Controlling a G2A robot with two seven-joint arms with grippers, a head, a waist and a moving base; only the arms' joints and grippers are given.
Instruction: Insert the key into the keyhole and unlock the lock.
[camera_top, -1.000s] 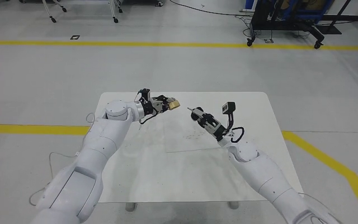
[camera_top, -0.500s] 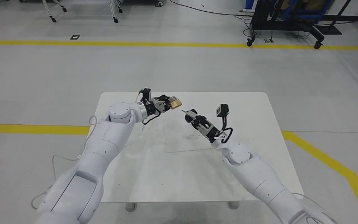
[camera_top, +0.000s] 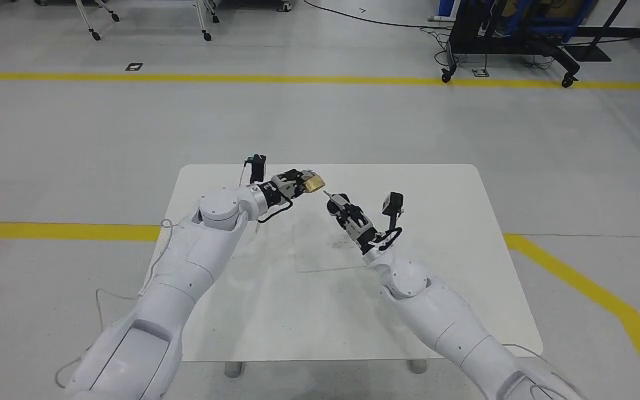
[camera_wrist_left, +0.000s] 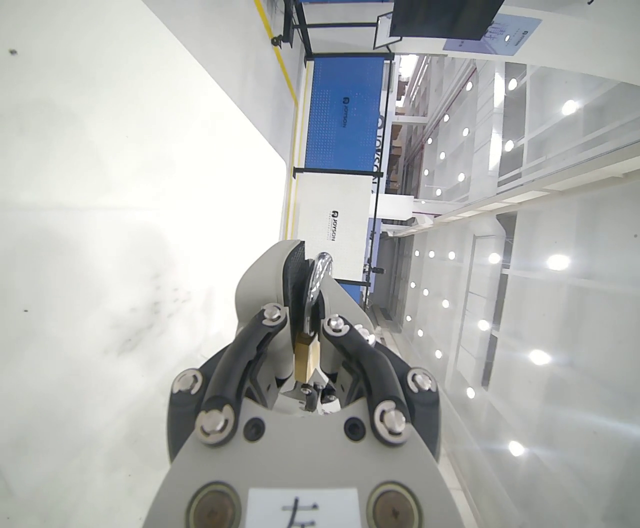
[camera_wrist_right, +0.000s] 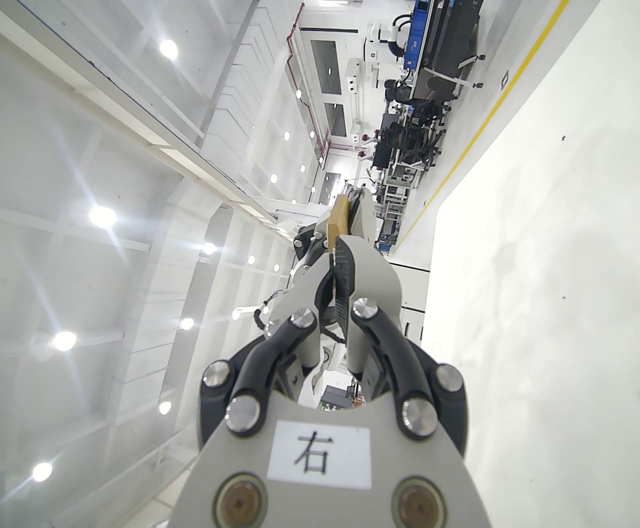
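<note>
Robot lab hall: grey floor with yellow tape lines, far wheeled equipment rack, white work table.

The small brass-coloured metal padlock has a satin yellow body and a polished, mirror-bright steel shackle. The thin silvery metal key looks bare and smooth. The left hand and right hand have matt pale-grey plastic shells, glossy black links and bright metal pins; their pads are black, ribbed rubber. The white worktop is matt, faintly scuffed.
</note>
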